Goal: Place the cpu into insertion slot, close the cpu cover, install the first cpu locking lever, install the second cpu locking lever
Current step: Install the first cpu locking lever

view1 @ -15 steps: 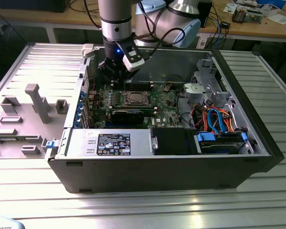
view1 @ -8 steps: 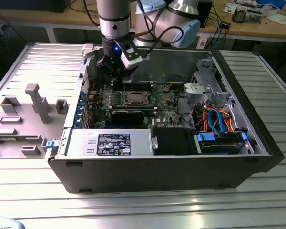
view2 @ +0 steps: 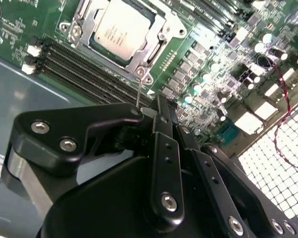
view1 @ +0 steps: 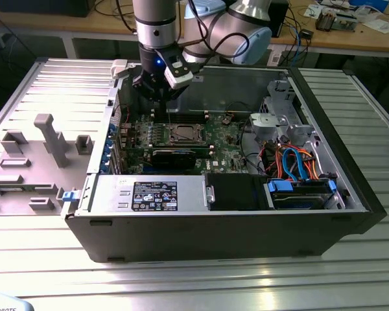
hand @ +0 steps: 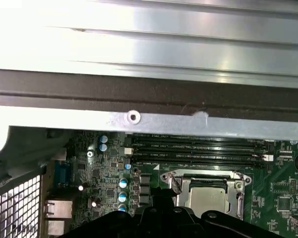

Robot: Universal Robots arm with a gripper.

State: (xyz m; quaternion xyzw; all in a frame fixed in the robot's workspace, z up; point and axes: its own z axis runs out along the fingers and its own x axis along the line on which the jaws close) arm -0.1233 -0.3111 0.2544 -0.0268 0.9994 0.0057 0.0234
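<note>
Gripper: hangs low inside the open computer case, above the motherboard, just behind the insertion slot toward the case's far wall. Reads as closed in the second wrist view, with black links drawn in and fingertips together at a single point. Meets a thin silvery lever rod there, rising from the socket's corner (pinched or merely touched, cannot tell).

Cpu: lies flat in the slot and shows its dull grey top through the window of the cpu cover, shut flat around it.

Edges and room: puts four long memory slots just beside the socket, between it and the case's grey wall, so leaves little room on that side. Opens wider toward the black expansion card and the power supply at the case's near edge. Crowds a drive cage and orange and blue cables toward the exterior view's right.

Surface: carries the case near the middle of a ribbed metal table, with a grey moulded fixture by its edge at the exterior view's left. Backs onto wooden benches with cluttered tops.
</note>
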